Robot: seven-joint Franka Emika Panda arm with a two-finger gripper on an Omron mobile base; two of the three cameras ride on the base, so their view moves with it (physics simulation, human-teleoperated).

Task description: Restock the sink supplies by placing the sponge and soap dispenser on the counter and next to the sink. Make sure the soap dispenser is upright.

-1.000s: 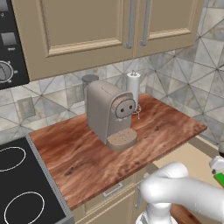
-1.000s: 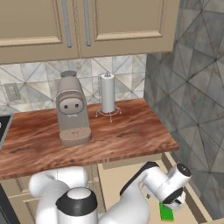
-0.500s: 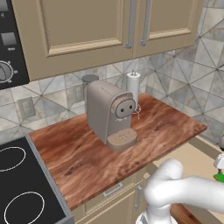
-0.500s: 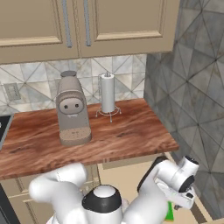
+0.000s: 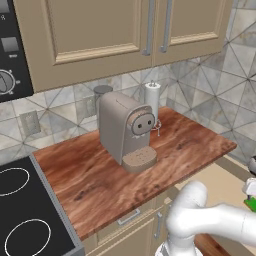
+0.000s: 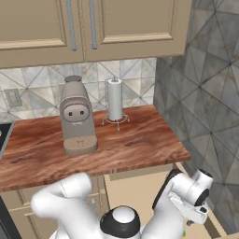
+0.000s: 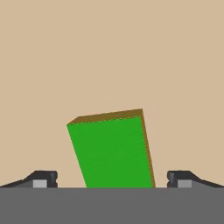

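**Two fingertips spread wide around a green sponge**

Two dark fingertips (image 7: 41, 178) sit at about 7 and 5 o'clock in your hand view, far apart, so your gripper (image 7: 111, 180) is open and grips nothing. Between them lies the sponge (image 7: 111, 151), a bright green slab with a thin brown edge along its top and right side, tilted a little anticlockwise. It rests on a plain beige surface (image 7: 109, 52) and touches neither fingertip; each stands clear of its sides.

In the left base view you find the white arm (image 5: 210, 220) low at 5 o'clock, reaching toward 3 o'clock, where a sliver of green shows at the frame edge just below the hand. In the right base view the hand hangs at 4 o'clock, below the counter's front edge, with a speck of green under it.

Farther out, at the middle of both base views, the counter (image 5: 95, 180) runs reddish-brown over beige cabinets. A grey-brown coffee machine (image 5: 125, 131) stands upright on it. Just behind it toward 1 o'clock stands a white paper towel roll (image 5: 152, 100) on a wire holder, near the tiled backsplash (image 5: 210, 95). At 8 o'clock in the left base view, a black stovetop (image 5: 22, 215) with white rings adjoins the counter. Beige wall cabinets (image 5: 115, 30) hang at 12 o'clock.
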